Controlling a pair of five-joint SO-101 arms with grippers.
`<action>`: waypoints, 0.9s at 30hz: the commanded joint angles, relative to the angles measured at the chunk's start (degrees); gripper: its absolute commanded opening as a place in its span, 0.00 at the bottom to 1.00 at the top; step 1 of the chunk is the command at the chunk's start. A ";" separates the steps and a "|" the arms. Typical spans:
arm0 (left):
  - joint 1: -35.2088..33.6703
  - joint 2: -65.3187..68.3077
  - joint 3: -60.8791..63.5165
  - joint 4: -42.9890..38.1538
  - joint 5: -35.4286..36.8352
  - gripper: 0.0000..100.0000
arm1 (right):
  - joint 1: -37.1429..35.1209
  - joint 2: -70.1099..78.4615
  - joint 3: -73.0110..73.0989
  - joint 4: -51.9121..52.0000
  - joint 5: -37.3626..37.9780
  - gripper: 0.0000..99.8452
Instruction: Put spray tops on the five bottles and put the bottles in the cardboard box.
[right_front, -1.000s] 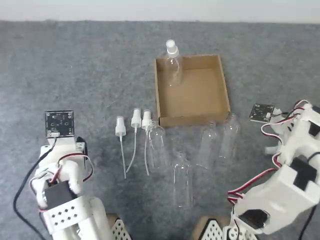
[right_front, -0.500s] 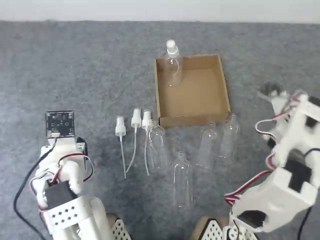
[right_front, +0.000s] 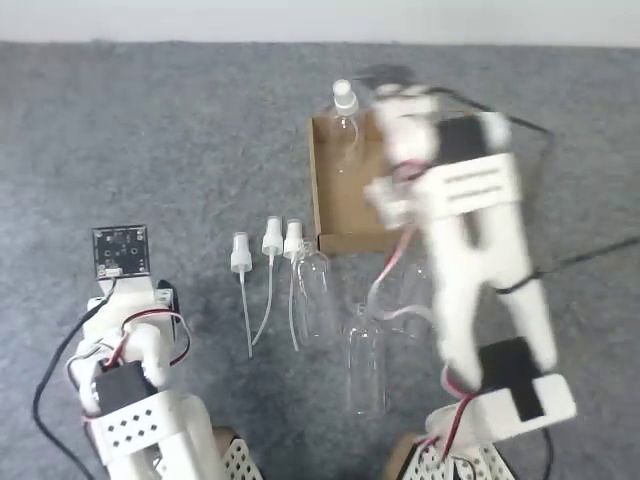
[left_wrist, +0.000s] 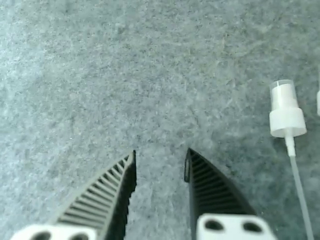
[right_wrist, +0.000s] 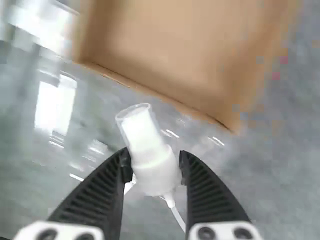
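My right gripper (right_wrist: 152, 155) is shut on a white spray top (right_wrist: 145, 145), whose thin tube runs back between the fingers. The cardboard box (right_wrist: 200, 50) lies beyond it and a blurred clear bottle (right_wrist: 50, 110) is beside it. From above, the right arm stretches over the cardboard box (right_front: 335, 205), with its gripper (right_front: 392, 90) near the capped bottle (right_front: 346, 130) in the far left corner. Three spray tops (right_front: 272, 237) lie left of the box. Uncapped bottles (right_front: 312, 290) (right_front: 365, 365) lie in front of it, others partly behind the arm. My left gripper (left_wrist: 160, 152) is open over bare carpet, near a spray top (left_wrist: 286, 112).
The left arm (right_front: 125, 370) sits folded at the near left edge. Grey carpet (right_front: 150, 130) covers the table, with free room at the far left. A pale wall strip (right_front: 320, 20) borders the far side.
The right arm has swung from the table's right side up and leftward over the box. The left arm, bottles and loose spray tops have stayed in place.
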 joint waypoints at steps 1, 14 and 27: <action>0.18 -0.97 1.01 -3.25 0.70 0.15 | -11.38 1.19 -6.77 -0.66 -12.31 0.05; 0.09 -0.97 2.77 -5.10 0.70 0.15 | -20.79 24.31 -13.71 -27.21 -46.59 0.10; 0.09 -0.97 2.77 -5.10 0.70 0.15 | -21.76 31.87 -14.33 -29.67 -48.88 0.15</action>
